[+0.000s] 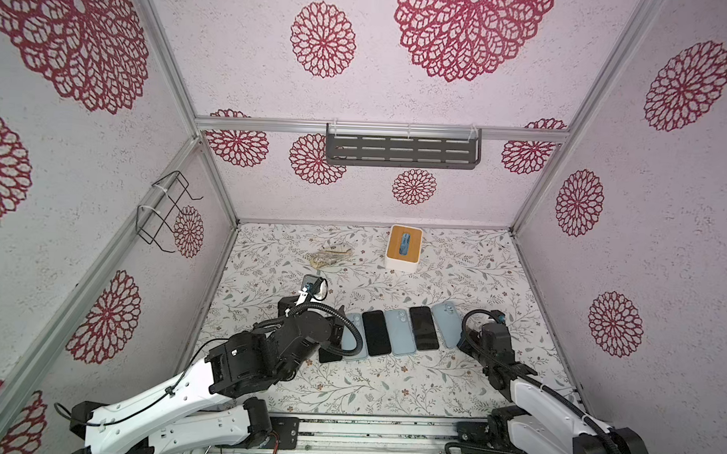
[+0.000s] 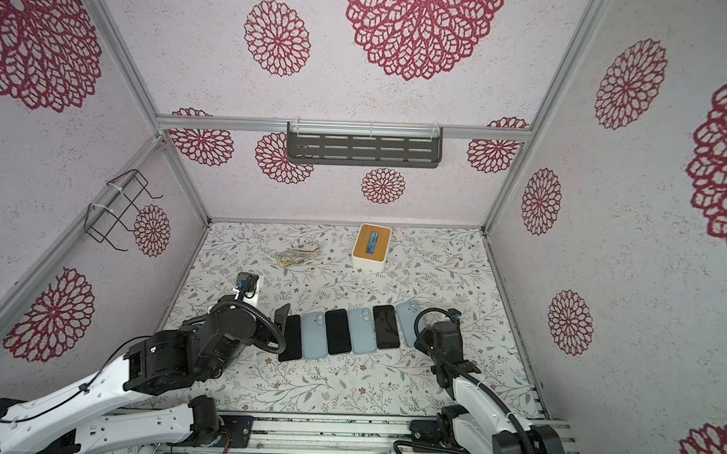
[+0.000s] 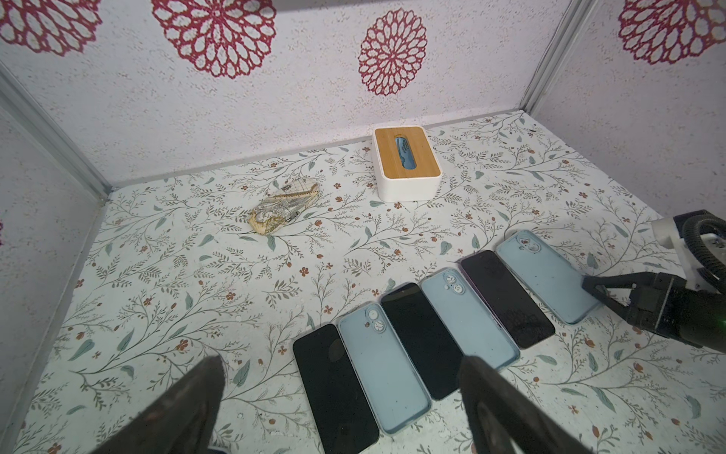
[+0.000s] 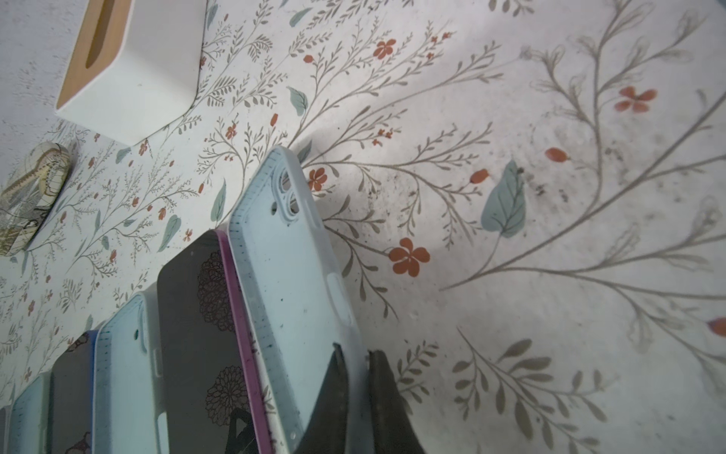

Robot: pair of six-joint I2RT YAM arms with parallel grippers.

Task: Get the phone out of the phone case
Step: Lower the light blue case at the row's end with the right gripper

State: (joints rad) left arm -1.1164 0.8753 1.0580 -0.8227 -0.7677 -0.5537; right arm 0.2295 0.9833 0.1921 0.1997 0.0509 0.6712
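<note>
Right gripper (image 4: 355, 350) pinching case (image 4: 290, 267), left gripper (image 3: 341, 361) spread

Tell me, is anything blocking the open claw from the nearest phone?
Nothing visible does. The left gripper hangs open at the row's left end, and the nearest black phone lies uncovered right beside it.

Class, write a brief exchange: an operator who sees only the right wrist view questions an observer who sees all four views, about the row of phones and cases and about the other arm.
Operator: My right gripper pinches the rim of a blue case. How many things lie beside it?
Observer: Five. In a top view, phones and cases alternate away from yours, ending at the leftmost phone.
Operator: Where is the left gripper?
Observer: Near that leftmost phone, jaws wide open, holding nothing.
</note>
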